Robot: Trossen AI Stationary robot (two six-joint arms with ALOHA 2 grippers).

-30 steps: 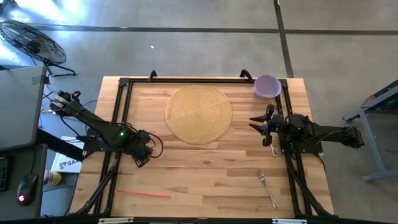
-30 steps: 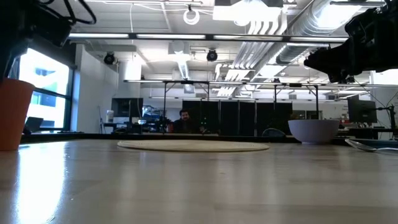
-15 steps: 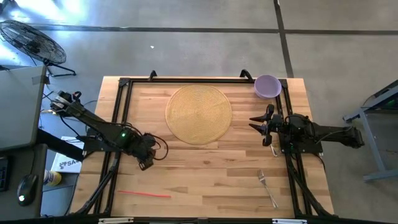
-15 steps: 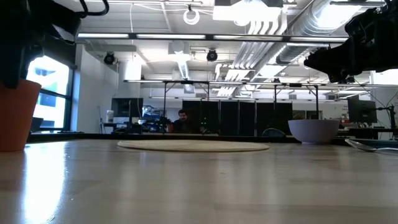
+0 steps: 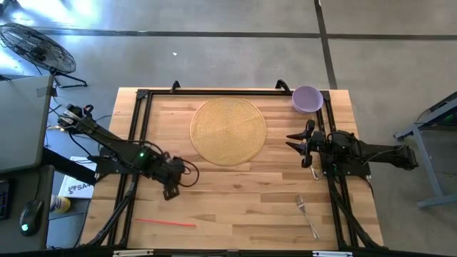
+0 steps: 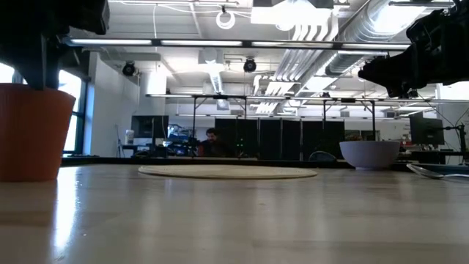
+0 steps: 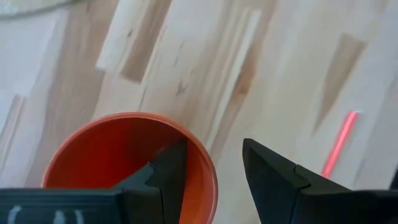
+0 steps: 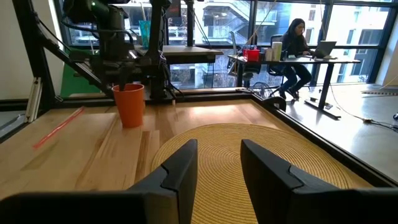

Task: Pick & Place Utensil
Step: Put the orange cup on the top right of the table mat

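Observation:
My left gripper (image 7: 214,171) is near the table's left-middle (image 5: 171,190), part open at the rim of an upright orange cup (image 7: 124,155) that also shows in the low view (image 6: 33,132) and the right wrist view (image 8: 130,104). In the high view the gripper hides the cup. A silver fork (image 5: 308,215) lies flat near the right near corner. A thin red straw (image 5: 166,223) lies flat near the near edge. My right gripper (image 8: 217,165) is open and hovers at the mat's right side (image 5: 291,141), touching nothing. My left gripper comes at the cup from above, pointing down. One finger (image 7: 171,165) is inside the cup and the other (image 7: 267,168) is outside, with the wall at the rim (image 7: 211,177) between them. The cup stands upright; I cannot tell whether its base (image 6: 29,178) is on the table.
A round woven mat (image 5: 228,130) lies at the far middle, and a purple bowl (image 5: 307,98) stands at the far right corner. A black frame (image 5: 143,128) runs along the table's left, far and right sides. Bare wood lies between the cup and the fork.
My left gripper has moved toward the table's right and near edges, moving the orange cup along upright. In the low view the cup has grown larger and shifted to the right. My right arm has kept still.

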